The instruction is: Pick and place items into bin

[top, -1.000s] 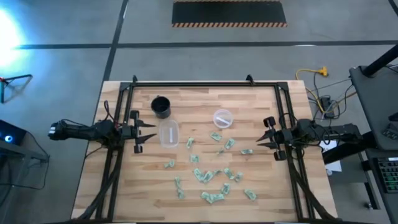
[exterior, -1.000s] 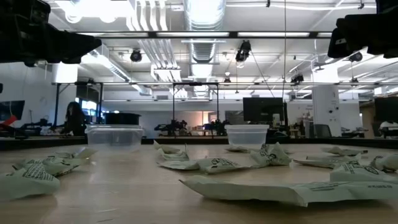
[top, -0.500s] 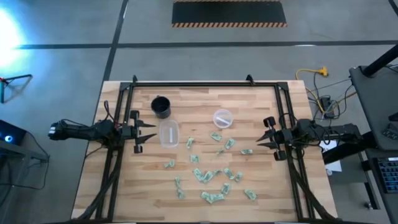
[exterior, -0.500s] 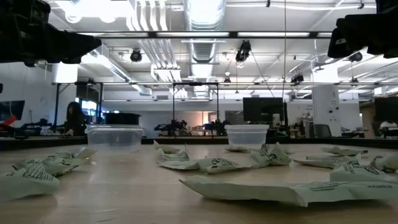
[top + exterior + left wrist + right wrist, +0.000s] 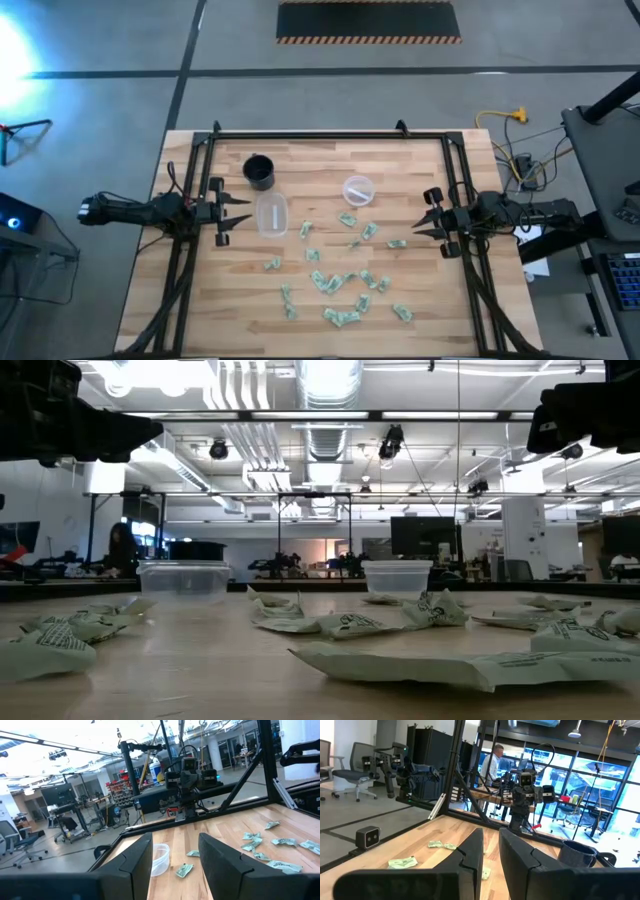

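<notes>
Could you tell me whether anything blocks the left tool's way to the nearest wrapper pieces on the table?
Nothing visible does. The left tool hangs open at the table's left edge, beside the clear tub. The items lie scattered past and below the tub on bare wood. The black cup stands off to the side.

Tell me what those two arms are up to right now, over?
Left gripper open, parked at left table edge. Right gripper open, parked at right edge. Wrappers scattered mid-table, none held. Clear bins unobstructed, over.
</notes>
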`<state>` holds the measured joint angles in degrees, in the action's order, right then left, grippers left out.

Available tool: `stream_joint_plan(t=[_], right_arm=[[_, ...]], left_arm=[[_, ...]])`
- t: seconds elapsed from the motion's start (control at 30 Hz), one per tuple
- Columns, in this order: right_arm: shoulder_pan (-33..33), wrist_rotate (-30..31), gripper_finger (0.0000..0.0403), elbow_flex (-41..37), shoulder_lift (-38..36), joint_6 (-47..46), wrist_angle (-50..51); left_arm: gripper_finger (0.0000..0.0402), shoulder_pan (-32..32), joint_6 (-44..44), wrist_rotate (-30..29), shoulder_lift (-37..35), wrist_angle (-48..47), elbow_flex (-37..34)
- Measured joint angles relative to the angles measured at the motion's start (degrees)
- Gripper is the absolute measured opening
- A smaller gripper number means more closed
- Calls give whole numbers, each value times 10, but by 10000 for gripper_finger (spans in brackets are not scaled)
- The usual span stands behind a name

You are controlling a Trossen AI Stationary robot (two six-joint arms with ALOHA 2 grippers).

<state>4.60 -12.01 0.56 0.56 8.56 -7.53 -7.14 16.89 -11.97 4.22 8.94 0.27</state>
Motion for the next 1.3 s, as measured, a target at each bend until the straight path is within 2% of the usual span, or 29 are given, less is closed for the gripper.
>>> stream_joint_plan(t=[0.53, 0.7, 0.9, 1.3], right_arm=[[0, 0, 52, 0, 0, 1, 0], [0, 0, 52, 0, 0, 48, 0], [0, 0, 52, 0, 0, 64, -6], [0, 0, 52, 0, 0, -125, -48]], left_arm=[[144, 0, 0, 2, 0, 0, 0], [144, 0, 0, 2, 0, 0, 0], [144, 0, -1, 4, 0, 26, 0], [144, 0, -14, 10, 0, 48, 0]])
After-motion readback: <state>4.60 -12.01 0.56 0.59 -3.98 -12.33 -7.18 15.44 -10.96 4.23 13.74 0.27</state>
